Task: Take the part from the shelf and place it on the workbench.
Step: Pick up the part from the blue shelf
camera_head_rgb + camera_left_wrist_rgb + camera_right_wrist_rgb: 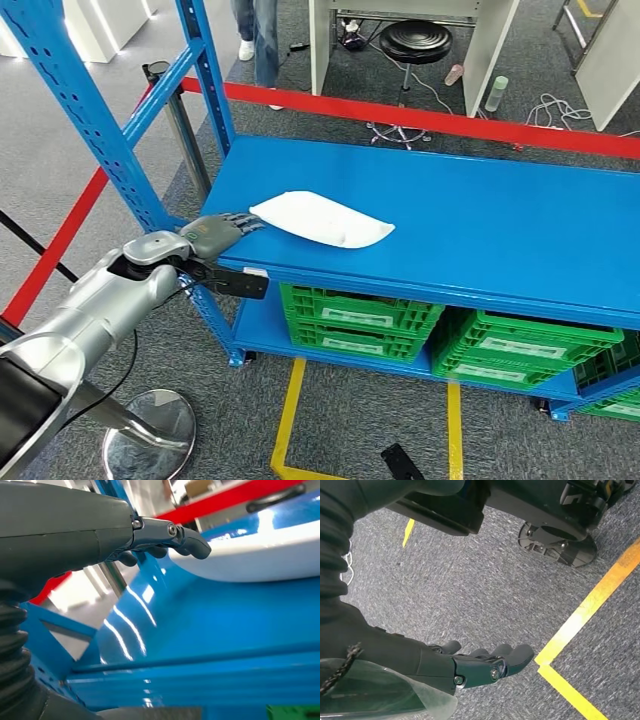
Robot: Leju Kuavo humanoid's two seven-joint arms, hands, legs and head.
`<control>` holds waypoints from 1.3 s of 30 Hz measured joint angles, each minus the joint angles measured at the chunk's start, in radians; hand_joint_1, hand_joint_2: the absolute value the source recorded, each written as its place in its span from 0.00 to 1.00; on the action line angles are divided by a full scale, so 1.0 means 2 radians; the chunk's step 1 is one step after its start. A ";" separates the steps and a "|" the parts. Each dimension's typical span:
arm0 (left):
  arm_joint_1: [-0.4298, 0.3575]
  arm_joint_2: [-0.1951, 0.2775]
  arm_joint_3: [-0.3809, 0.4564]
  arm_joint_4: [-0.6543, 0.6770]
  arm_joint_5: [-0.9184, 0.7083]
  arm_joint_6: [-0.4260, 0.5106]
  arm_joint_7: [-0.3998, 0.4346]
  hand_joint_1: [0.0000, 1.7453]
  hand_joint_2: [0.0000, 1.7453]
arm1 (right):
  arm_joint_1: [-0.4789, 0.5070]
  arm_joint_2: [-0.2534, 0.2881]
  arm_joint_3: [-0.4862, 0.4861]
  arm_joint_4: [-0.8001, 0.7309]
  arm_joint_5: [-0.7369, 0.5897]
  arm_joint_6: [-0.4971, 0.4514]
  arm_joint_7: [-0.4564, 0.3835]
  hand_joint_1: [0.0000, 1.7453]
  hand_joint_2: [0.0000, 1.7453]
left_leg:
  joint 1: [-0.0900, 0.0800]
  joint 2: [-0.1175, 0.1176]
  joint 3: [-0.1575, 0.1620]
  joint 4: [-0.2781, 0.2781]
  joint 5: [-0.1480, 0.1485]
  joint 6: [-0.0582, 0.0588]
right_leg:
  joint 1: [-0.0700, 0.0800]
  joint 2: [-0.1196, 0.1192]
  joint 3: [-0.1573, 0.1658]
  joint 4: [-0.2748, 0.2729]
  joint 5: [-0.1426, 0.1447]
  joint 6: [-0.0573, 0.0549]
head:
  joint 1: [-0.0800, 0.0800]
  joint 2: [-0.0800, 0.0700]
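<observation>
Grey carpet with yellow floor tape surrounds a blue shelf; on its top board lies the white part, near the front left corner. Left hand reaches flat, fingers extended at the part's edge, holding nothing; right hand hangs above the carpet, fingers loosely apart, empty.

Grey carpet floor marked with yellow tape lines; beyond the red barrier bar stand a black stool and white furniture.
</observation>
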 joint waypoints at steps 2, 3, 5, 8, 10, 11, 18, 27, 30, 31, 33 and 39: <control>0.001 -0.003 -0.006 0.005 -0.011 0.023 0.003 0.00 1.00 | -0.001 0.000 0.003 0.000 -0.001 0.002 0.000 0.00 1.00 | 0.000 0.000 0.000 0.000 0.000 0.000 | 0.000 0.000 0.000 0.000 0.000 0.000 | 0.000 0.000; 0.002 -0.005 -0.009 0.008 -0.016 0.035 0.004 0.00 1.00 | -0.001 0.000 0.005 0.000 -0.002 0.003 0.000 0.00 1.00 | 0.000 0.000 0.000 0.000 0.000 0.000 | 0.000 0.000 0.000 0.000 0.000 0.000 | 0.000 0.000; 0.003 -0.008 -0.014 0.012 -0.026 0.055 0.006 0.00 1.00 | -0.001 0.000 0.007 0.000 -0.003 0.005 0.000 0.00 1.00 | 0.000 0.000 0.000 0.000 0.000 0.000 | 0.000 0.000 0.000 0.000 0.000 0.000 | 0.000 0.000; 0.003 -0.012 -0.019 0.016 -0.035 0.076 0.010 0.00 1.00 | -0.002 0.000 0.010 0.000 -0.003 0.007 0.000 0.00 1.00 | 0.000 0.000 0.000 0.000 0.000 0.000 | 0.000 0.000 0.000 0.000 0.000 0.000 | 0.000 0.000; 0.003 -0.014 -0.022 0.018 -0.037 0.078 0.011 0.00 1.00 | -0.002 0.000 0.011 0.000 -0.003 0.007 0.000 0.00 1.00 | 0.000 0.000 0.000 0.000 0.000 0.000 | 0.000 0.000 0.000 0.000 0.000 0.000 | 0.000 0.000; 0.003 -0.014 -0.023 0.019 -0.038 0.079 0.011 0.00 1.00 | -0.002 0.000 0.011 0.000 -0.003 0.007 0.000 0.00 1.00 | 0.000 0.000 0.000 0.000 0.000 0.000 | 0.000 0.000 0.000 0.000 0.000 0.000 | 0.000 0.000; 0.002 -0.016 -0.030 0.024 -0.045 0.090 0.012 0.00 1.00 | -0.002 0.000 0.016 0.000 -0.004 0.008 -0.001 0.00 1.00 | 0.000 0.000 0.000 0.000 0.000 0.000 | 0.000 0.000 0.000 0.000 0.000 0.000 | 0.000 0.000; -0.022 -0.022 -0.032 0.041 -0.072 0.098 0.013 0.00 1.00 | -0.002 0.000 0.020 0.000 -0.013 0.010 -0.007 0.00 1.00 | 0.000 0.000 0.000 0.000 0.000 0.000 | 0.000 0.000 0.000 0.000 0.000 0.000 | 0.000 0.000; -0.024 -0.023 -0.032 0.043 -0.074 0.097 0.013 0.00 1.00 | -0.002 0.000 0.021 0.000 -0.014 0.010 -0.007 0.00 1.00 | 0.000 0.000 0.000 0.000 0.000 0.000 | 0.000 0.000 0.000 0.000 0.000 0.000 | 0.000 0.000; -0.024 -0.023 -0.032 0.043 -0.074 0.097 0.013 0.00 1.00 | -0.002 0.000 0.021 0.000 -0.014 0.010 -0.007 0.00 1.00 | 0.000 0.000 0.000 0.000 0.000 0.000 | 0.000 0.000 0.000 0.000 0.000 0.000 | 0.000 0.000; -0.024 -0.023 -0.032 0.043 -0.074 0.097 0.013 0.00 1.00 | -0.002 0.000 0.021 0.000 -0.014 0.010 -0.007 0.00 1.00 | 0.000 0.000 0.000 0.000 0.000 0.000 | 0.000 0.000 0.000 0.000 0.000 0.000 | 0.000 0.000; -0.040 -0.023 -0.027 0.065 -0.074 0.093 0.010 0.00 1.00 | 0.002 -0.001 0.023 0.000 -0.024 0.007 -0.007 0.00 1.00 | 0.000 0.000 0.000 0.000 0.000 0.000 | 0.000 0.000 0.000 0.000 0.000 0.000 | 0.000 0.000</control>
